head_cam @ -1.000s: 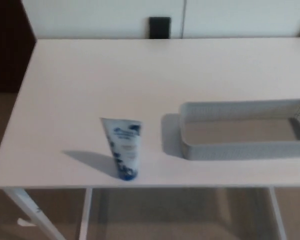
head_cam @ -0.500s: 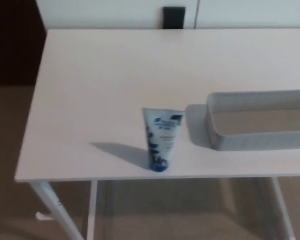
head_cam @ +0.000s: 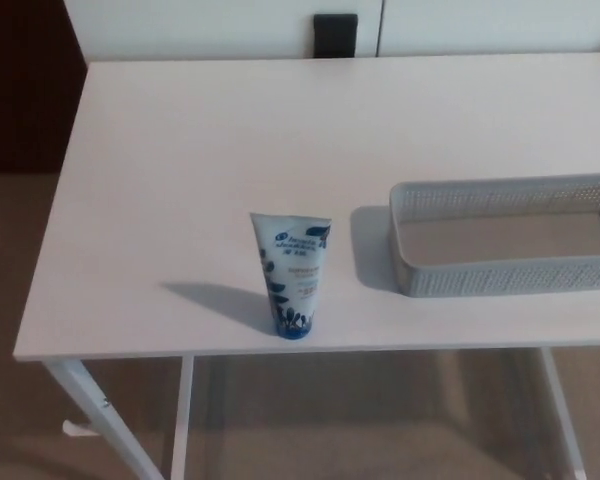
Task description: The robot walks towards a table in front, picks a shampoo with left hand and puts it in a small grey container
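A white shampoo tube (head_cam: 291, 273) with blue print stands upright on its cap near the front edge of the white table (head_cam: 210, 150). To its right lies a long, shallow grey mesh container (head_cam: 500, 275), with nothing visible in it; its right end runs out of the picture. A gap of bare tabletop separates the tube from the container. Neither of my hands shows in the head view.
A black box (head_cam: 335, 35) sits against the white wall behind the table's far edge. Brown floor lies to the left and under the table, where the white table legs (head_cam: 100, 420) show. The table left of the tube is bare.
The whole picture has shifted as the camera moved: first right, then slightly back left. The tube and container keep their places on the table.
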`<state>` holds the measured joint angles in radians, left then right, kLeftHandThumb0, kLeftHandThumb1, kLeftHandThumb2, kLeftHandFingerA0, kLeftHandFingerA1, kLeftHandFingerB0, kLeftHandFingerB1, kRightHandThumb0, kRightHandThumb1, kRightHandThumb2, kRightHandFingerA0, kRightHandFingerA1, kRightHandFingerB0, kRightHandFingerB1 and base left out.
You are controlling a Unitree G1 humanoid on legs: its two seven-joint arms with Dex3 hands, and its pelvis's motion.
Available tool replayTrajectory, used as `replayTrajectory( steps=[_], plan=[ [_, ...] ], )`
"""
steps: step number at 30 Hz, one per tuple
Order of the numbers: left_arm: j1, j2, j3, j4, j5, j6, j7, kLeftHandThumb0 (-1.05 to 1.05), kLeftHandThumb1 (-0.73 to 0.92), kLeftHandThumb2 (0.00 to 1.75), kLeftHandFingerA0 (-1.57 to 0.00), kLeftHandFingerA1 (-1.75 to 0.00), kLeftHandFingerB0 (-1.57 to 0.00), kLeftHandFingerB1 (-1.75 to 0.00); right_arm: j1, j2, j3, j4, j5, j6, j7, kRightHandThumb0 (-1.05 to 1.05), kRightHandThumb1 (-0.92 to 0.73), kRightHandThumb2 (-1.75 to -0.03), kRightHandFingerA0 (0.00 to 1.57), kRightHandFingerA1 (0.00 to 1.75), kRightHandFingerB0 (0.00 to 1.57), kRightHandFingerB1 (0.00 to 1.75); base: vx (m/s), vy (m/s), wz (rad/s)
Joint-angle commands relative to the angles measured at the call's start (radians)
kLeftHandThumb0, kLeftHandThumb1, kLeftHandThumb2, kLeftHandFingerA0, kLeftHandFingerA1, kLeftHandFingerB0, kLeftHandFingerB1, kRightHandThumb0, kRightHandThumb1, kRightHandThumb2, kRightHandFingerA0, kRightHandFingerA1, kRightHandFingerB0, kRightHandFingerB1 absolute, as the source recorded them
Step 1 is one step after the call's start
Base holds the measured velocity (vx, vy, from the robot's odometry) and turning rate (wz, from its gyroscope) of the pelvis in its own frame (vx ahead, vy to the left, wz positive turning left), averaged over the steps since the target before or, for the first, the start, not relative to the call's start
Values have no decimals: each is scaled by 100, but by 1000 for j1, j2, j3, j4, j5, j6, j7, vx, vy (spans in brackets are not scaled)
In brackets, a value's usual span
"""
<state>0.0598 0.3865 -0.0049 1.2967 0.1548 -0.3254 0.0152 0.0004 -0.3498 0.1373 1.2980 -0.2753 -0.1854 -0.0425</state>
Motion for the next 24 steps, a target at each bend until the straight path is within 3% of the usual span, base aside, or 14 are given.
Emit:
replayTrajectory(
  steps=[1,4,5,7,8,9,10,13,16,17,18,19,21,24],
  plan=[
    [4,7,4,-4,6,-28,11,-44,53,84,-59,-64,-33,-47,-4,-14,8,1,-11,13,8,-30,-73,-61,70,51,57,43,0,0,0],
    [28,21,61,-33,-49,-80,-17,-46,51,82,-56,-63,-32,-46,-8,-5,8,11,-9,15,8,-29,-73,-61,68,49,56,43,0,0,0],
    [52,14,151,-66,-147,-124,-71,-35,63,59,-50,-41,-34,-32,-1,-11,12,13,-14,9,7,-29,-73,-61,69,51,57,44,0,0,0],
    [79,-1,266,-133,-255,-166,-134,-37,61,58,-47,-39,-34,-32,-4,-17,16,18,-18,14,8,-30,-72,-61,70,50,58,43,0,0,0],
    [111,-15,368,-268,-407,-140,-269,-45,55,58,-31,-33,-26,-30,-8,-23,15,17,-15,14,14,-31,-72,-61,73,51,58,43,0,0,0],
    [145,-26,423,-400,-500,-109,-335,-47,53,57,-27,-31,-23,-29,-12,-27,14,14,-13,15,19,-31,-72,-61,72,52,58,43,0,0,0],
    [193,-34,441,-555,-551,-75,-346,-27,34,90,-8,-51,-8,-49,-16,-30,12,9,-11,16,25,-32,-72,-61,72,52,57,43,0,0,0],
    [316,-16,497,-925,-680,-13,-376,-29,29,86,0,-48,0,-46,-19,-27,20,13,-18,15,26,-30,-73,-61,70,52,56,43,0,0,0],
    [362,1,527,-1137,-758,2,-390,-44,31,72,0,-38,-2,-36,-24,-31,19,18,-19,14,27,-31,-73,-61,71,52,56,43,0,0,0],
    [372,14,540,-1218,-792,30,-393,-41,46,58,-8,-21,-9,-26,-23,-29,13,16,-12,13,29,-30,-73,-61,74,54,57,43,0,0,0],
    [384,29,544,-1290,-805,46,-382,-43,43,64,-6,-19,-6,-25,-21,-25,13,17,-11,13,29,-30,-73,-61,72,52,57,44,0,0,0],
    [388,38,546,-1337,-815,57,-379,-38,31,73,0,-31,-1,-33,-19,-24,14,17,-12,15,30,-31,-73,-61,71,52,57,44,0,0,0],
    [383,69,520,-1468,-832,72,-379,-42,42,71,-2,-22,-1,-24,-9,-28,20,11,-16,11,32,-32,-71,-61,70,53,57,44,0,0,0],
    [378,89,488,-1582,-825,110,-355,-47,42,69,-2,-18,-3,-20,-3,-25,18,18,-15,9,25,-31,-72,-61,70,52,57,44,0,0,0]
  ],
)
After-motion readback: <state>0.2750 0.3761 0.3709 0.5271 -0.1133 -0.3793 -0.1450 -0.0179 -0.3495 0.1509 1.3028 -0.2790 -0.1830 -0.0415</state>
